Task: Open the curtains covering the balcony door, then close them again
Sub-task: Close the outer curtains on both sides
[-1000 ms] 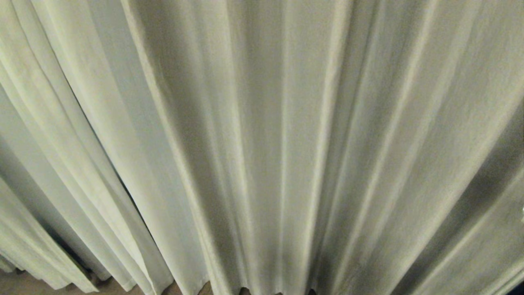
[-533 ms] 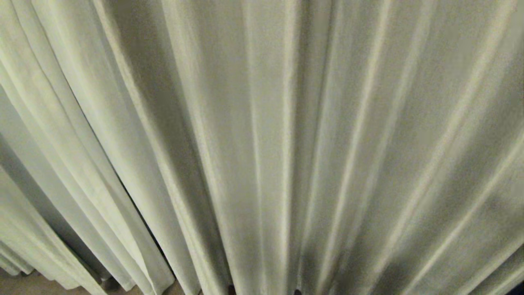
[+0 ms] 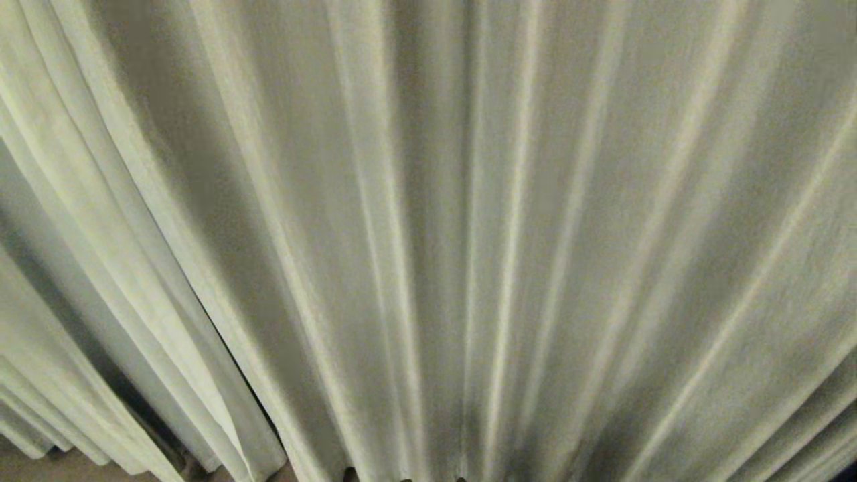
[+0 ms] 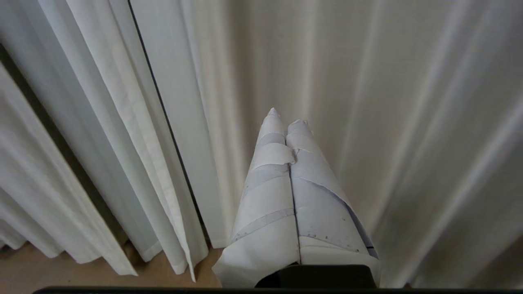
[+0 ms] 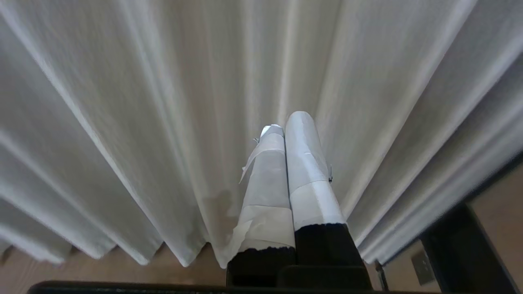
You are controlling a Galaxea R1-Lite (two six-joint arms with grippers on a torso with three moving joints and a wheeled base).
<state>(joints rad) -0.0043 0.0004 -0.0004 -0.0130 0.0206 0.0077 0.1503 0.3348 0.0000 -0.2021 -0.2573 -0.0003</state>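
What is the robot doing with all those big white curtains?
The robot is right up against the curtains, which hang in long pleats down to the floor and fill its head view. The door behind them cannot be seen. A dark gap shows where two panels meet. The left gripper and the right gripper, both wrapped in pale tape, are shut and point at the fabric. Only the right one is holding any cloth.
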